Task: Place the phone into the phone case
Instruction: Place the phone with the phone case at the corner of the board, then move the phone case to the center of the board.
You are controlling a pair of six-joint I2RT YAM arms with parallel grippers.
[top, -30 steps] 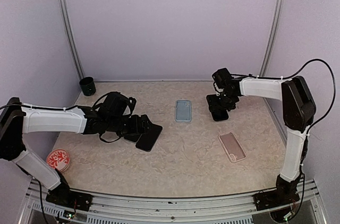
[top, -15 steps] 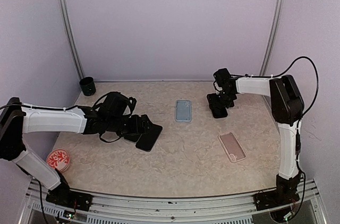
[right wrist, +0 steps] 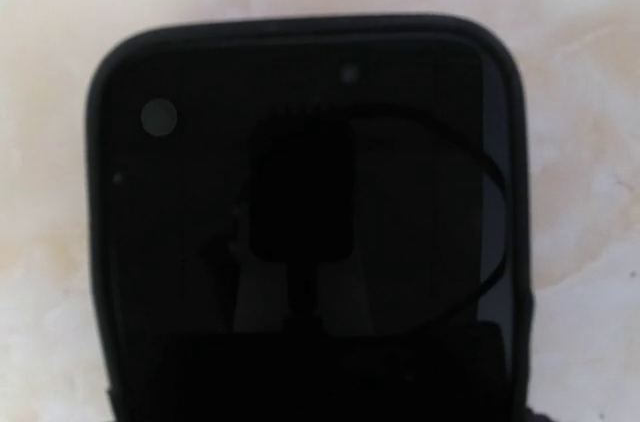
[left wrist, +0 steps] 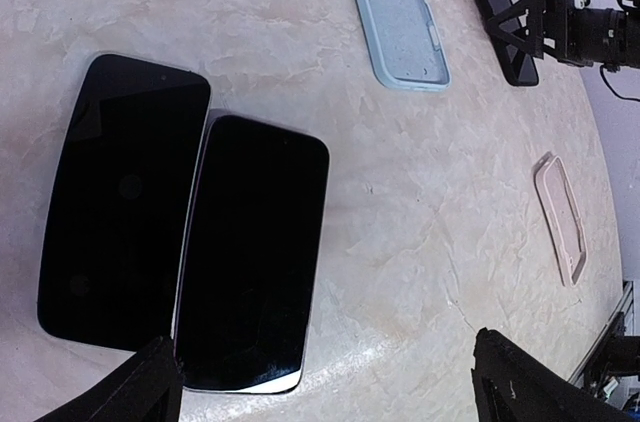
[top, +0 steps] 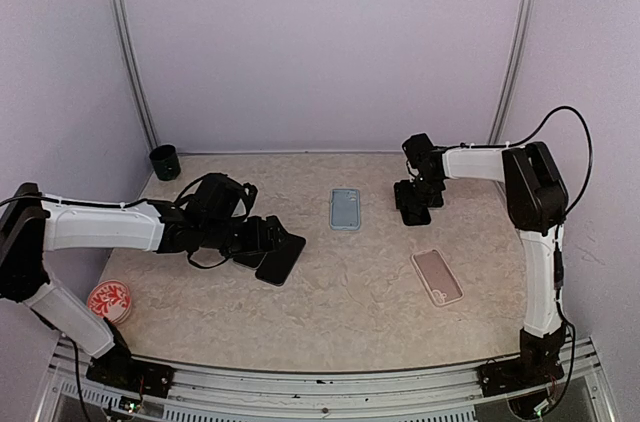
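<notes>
- The left gripper [left wrist: 330, 384] stands wide open above the table [top: 340, 292], with nothing between its fingertips [left wrist: 150, 382].
- Two black phones lie flat just ahead of it, side by side with their long edges touching: the left black phone [left wrist: 125, 197] and the right black phone [left wrist: 250, 252].
- Both sit toward the left-hand fingertip in the left wrist view. The near end of the right black phone is just beside that fingertip, and neither phone is gripped.
- The right gripper [top: 415, 194] is at the far right of the table, directly over the third black phone [right wrist: 300, 192].
- This phone fills the right wrist view, and its near end disappears under the dark body of the gripper. It has a dark raised rim; I cannot tell whether that is a case.
- The right jaws look spread about the width of the phone's end. I cannot tell whether they press on it or only straddle it.
- Phones: three, all black.
- Open cases: two, both empty. The blue case [top: 345, 208] lies between the two grippers, well apart from each. The pink case [top: 437, 276] lies nearer the arm bases, on the right side.
- One dark green cup [top: 165, 161] stands upright in the far left corner.
- One red patterned disc [top: 110, 302] lies near the left arm's base.
</notes>
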